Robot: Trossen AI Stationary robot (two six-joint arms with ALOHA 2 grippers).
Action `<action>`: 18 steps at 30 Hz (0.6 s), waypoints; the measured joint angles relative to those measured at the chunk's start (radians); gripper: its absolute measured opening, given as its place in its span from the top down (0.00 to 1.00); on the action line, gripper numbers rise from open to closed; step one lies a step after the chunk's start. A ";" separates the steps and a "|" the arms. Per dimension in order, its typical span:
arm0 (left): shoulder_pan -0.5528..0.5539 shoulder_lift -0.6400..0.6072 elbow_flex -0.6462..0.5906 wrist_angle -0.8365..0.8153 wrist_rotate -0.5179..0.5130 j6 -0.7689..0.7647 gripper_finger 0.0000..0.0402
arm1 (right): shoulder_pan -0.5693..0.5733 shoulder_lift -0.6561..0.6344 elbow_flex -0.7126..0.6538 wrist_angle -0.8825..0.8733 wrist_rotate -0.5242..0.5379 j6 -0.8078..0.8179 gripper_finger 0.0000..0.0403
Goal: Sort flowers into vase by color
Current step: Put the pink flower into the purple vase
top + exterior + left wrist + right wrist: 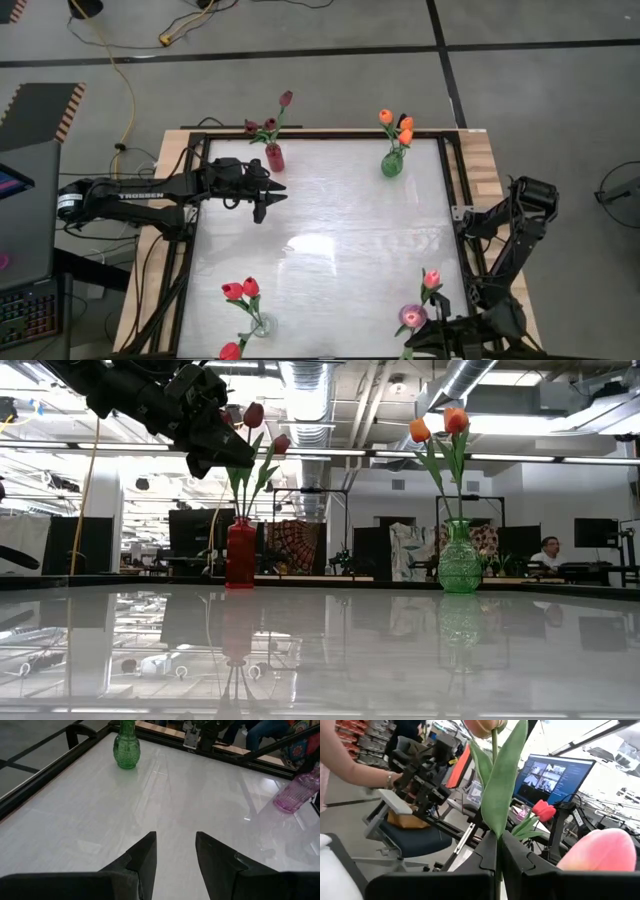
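Four vases stand on the white table. The red vase (pixel 274 157) holds maroon tulips (pixel 285 99), and the green vase (pixel 391 164) holds orange tulips (pixel 397 124). A clear vase (pixel 259 326) has red tulips (pixel 241 290); the purple vase (pixel 412 318) has a pink tulip (pixel 432 278). My left gripper (pixel 272 196) (pixel 175 851) hovers open just near of the red vase, holding nothing. My right gripper (pixel 418 343) (pixel 497 855) sits at the near right edge beside the purple vase, shut on a tulip stem. My right gripper pinches a tulip's green stem (pixel 495 832) between its two fingers, just below a broad leaf (pixel 505 780). The stem stands upright above the fingers, its pale pink head (pixel 482 725) cut off by the picture's edge. The fingers hide the stem's lower end.
A dark metal frame (pixel 187 215) borders the table, with wooden edging (pixel 490 160) on the right. Wide bare tabletop (pixel 330 240) lies between the vases. A monitor (pixel 25 200) and keyboard sit off the left side. A person's arm (pixel 355 770) shows beyond the table.
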 joint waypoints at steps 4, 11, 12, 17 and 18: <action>0.000 0.000 0.000 0.000 0.000 0.000 0.70 | -0.007 0.000 0.000 -0.008 0.005 0.014 0.91; 0.000 0.000 0.000 0.000 0.000 0.000 0.70 | -0.005 0.000 0.000 -0.009 0.006 0.014 0.91; 0.000 0.000 0.000 0.000 0.000 0.000 0.70 | -0.005 0.000 0.000 -0.005 0.006 0.014 0.91; 0.000 0.000 0.000 0.000 0.000 0.000 0.70 | -0.001 0.000 0.000 0.037 0.037 0.013 0.91; 0.000 0.000 0.000 0.000 0.000 0.000 0.70 | 0.006 0.000 0.000 0.045 0.071 0.012 0.91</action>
